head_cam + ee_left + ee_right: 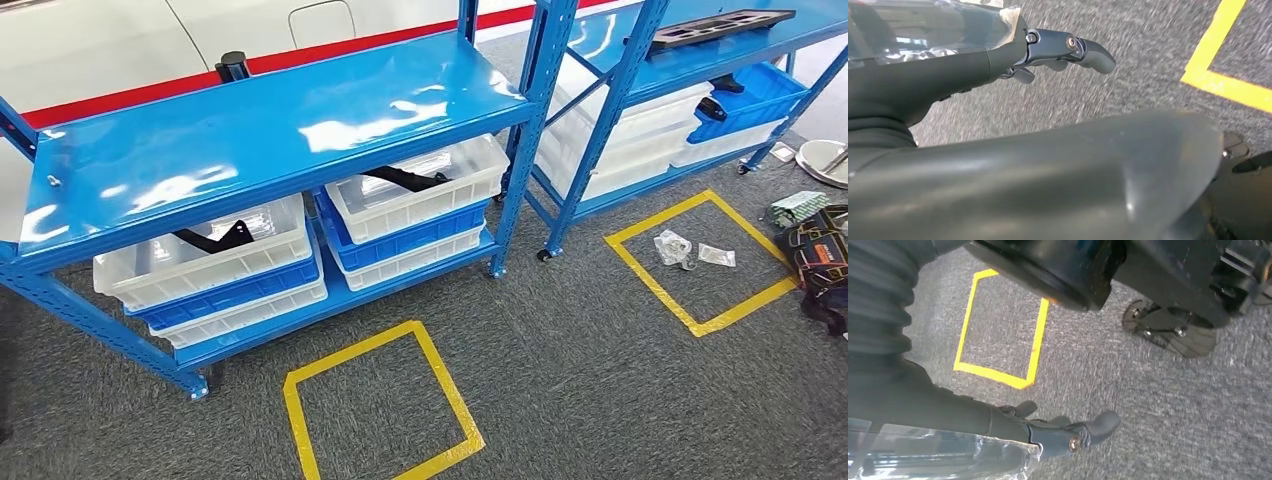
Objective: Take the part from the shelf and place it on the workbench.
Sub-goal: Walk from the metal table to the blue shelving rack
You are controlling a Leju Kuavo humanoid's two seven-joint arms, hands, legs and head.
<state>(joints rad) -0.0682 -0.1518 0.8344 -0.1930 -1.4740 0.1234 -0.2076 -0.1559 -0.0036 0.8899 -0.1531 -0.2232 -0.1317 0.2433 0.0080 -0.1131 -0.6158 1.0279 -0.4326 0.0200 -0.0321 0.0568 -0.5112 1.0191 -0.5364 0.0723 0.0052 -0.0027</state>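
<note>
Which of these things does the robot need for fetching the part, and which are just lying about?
Needed: black part in a clear bin; second black part; blue shelf.
Lying about: plastic bags on the carpet; tool bag.

Blue shelving on grey carpet

We see a blue shelf (250,140) whose lower deck carries stacked clear bins (210,255), each top one holding a black part (215,238); a second blue rack (700,50) stands beside it, yellow tape squares (375,410) marking the carpet (580,370).

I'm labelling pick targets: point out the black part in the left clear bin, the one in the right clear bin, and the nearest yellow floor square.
Left black part (215,238), head view, middle.
Right black part (405,179), head view, middle.
Yellow floor square (296,420), head view, left tape edge.
</note>
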